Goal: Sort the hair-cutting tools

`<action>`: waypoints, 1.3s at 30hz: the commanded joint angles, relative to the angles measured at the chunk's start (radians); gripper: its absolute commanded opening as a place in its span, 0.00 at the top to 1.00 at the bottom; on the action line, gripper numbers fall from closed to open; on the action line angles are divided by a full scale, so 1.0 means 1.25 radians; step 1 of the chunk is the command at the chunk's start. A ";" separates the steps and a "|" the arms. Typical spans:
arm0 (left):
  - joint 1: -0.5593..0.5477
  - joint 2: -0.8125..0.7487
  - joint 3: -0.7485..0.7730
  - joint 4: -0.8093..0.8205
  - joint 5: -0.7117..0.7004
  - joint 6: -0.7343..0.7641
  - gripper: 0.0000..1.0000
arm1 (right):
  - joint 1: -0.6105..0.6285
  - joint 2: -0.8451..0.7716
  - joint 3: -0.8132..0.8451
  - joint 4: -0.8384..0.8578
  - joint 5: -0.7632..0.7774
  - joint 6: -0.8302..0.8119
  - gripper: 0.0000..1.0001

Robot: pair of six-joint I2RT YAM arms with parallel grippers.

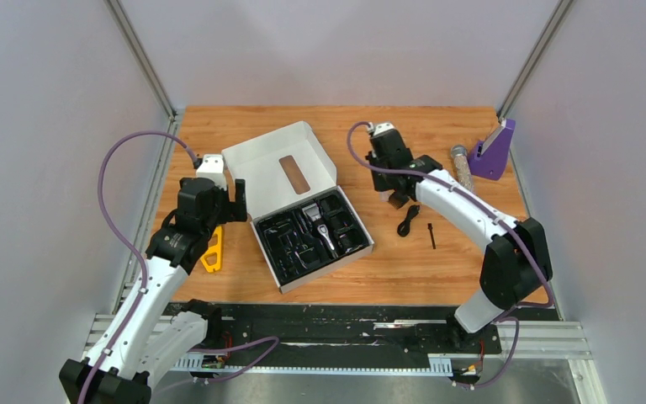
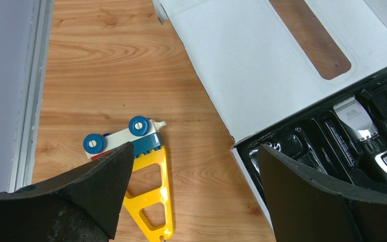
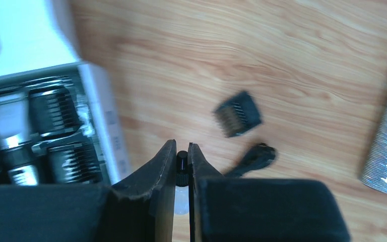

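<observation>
Near edge: a black base rail (image 1: 336, 332) carries the 2 arms.

Left: the left gripper (image 2: 194, 148) hangs over the wooden counter (image 1: 437, 122), its jaws spread wide and holding nothing. Under it lie a yellow triangular plastic piece (image 2: 151, 201) and, touching that piece's upper end, a white-and-blue toy block (image 2: 131, 136) with 2 blue wheels.

Centre: an open white box (image 1: 277, 164) has its lid folded back. Its black moulded tray (image 1: 279, 252) holds the clipper (image 1: 323, 225), silver blade head uppermost, and just right of it 2 boxed comb guards (image 3: 55, 108), each in its own recess.

Right of the box: the right gripper (image 3: 181, 146) is above the counter, its jaws closed almost fully on a small black-capped piece (image 3: 182, 162). The pale lower part of that piece shows between the jaws. On the counter beneath, a stubby black comb guard (image 3: 238, 113) lies alone. The coiled black cord (image 1: 409, 220) is just beside it, and the thin black stick (image 1: 431, 236) is near the cord but apart from it.

Far right: a glittery silver cylinder (image 1: 463, 167) lies beside a purple wedge-shaped stand (image 1: 495, 151) at the wall.
</observation>
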 commanded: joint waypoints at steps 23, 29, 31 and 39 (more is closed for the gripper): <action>0.008 -0.033 0.024 -0.007 -0.133 -0.037 0.00 | 0.467 0.088 -0.027 0.233 -0.164 0.301 0.96; 0.007 -0.039 0.023 -0.005 -0.134 -0.039 0.00 | 0.488 0.123 -0.020 0.244 -0.166 0.323 0.95; 0.008 -0.039 0.023 -0.005 -0.134 -0.039 0.00 | 0.490 0.134 -0.017 0.245 -0.168 0.335 0.95; 0.009 -0.037 0.021 -0.002 -0.133 -0.038 0.00 | 0.503 0.166 -0.004 0.257 -0.162 0.366 0.93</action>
